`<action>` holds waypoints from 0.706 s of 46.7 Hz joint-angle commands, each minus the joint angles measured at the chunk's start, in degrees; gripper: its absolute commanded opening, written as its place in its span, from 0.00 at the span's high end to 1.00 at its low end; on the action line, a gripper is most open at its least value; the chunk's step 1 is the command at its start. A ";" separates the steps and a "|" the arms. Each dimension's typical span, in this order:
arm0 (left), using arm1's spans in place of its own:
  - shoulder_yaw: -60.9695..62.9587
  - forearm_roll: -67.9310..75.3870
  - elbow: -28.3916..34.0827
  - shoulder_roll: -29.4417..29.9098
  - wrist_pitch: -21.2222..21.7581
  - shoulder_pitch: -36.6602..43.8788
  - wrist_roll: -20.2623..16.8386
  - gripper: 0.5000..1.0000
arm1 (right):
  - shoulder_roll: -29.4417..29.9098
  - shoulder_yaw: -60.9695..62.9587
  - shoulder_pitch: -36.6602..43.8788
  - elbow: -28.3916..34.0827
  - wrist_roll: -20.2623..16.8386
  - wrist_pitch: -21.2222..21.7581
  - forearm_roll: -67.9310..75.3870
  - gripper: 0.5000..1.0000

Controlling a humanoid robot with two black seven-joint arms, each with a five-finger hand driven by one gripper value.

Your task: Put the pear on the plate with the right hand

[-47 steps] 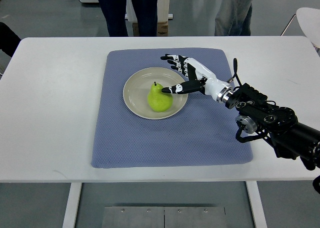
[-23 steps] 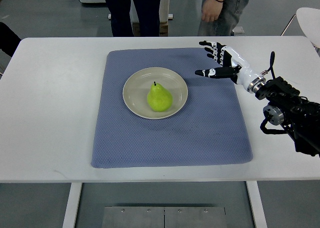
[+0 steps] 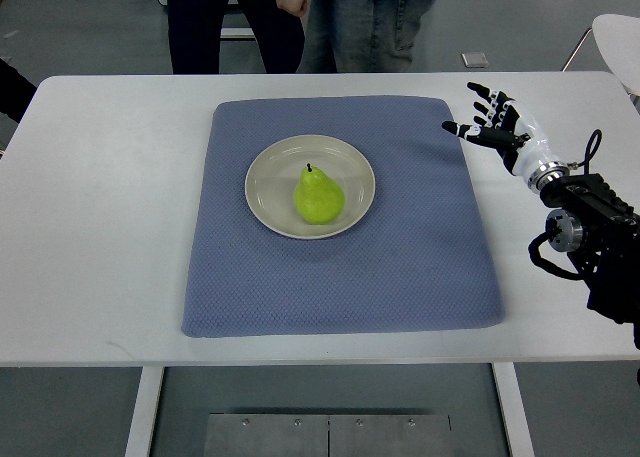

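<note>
White table (image 3: 110, 207); right hand (image 3: 497, 124) raised beside mat (image 3: 420, 267), fingers (image 3: 480, 89) spread, empty.

pear (image 3: 318, 196) upright on plate (image 3: 266, 182) | right hand (image 3: 497, 121) fingers (image 3: 481, 89) spread, empty

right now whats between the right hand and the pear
In the top view, only the plate's bare rim and open blue mat lie between the right hand and the pear; nothing else.
</note>
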 commanded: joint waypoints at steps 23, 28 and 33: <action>0.09 0.00 -0.08 0.00 0.00 0.00 0.00 0.00 | -1.40 15.33 -2.85 0.66 -2.42 -2.80 -0.01 0.00; 0.00 0.00 0.00 0.00 0.00 0.00 0.00 0.00 | -1.31 15.51 -3.38 0.75 -2.50 -2.79 -0.01 0.00; 0.00 0.00 0.00 0.00 0.00 0.00 0.00 0.00 | -1.39 15.42 -4.08 0.84 -2.42 -2.62 -0.01 0.00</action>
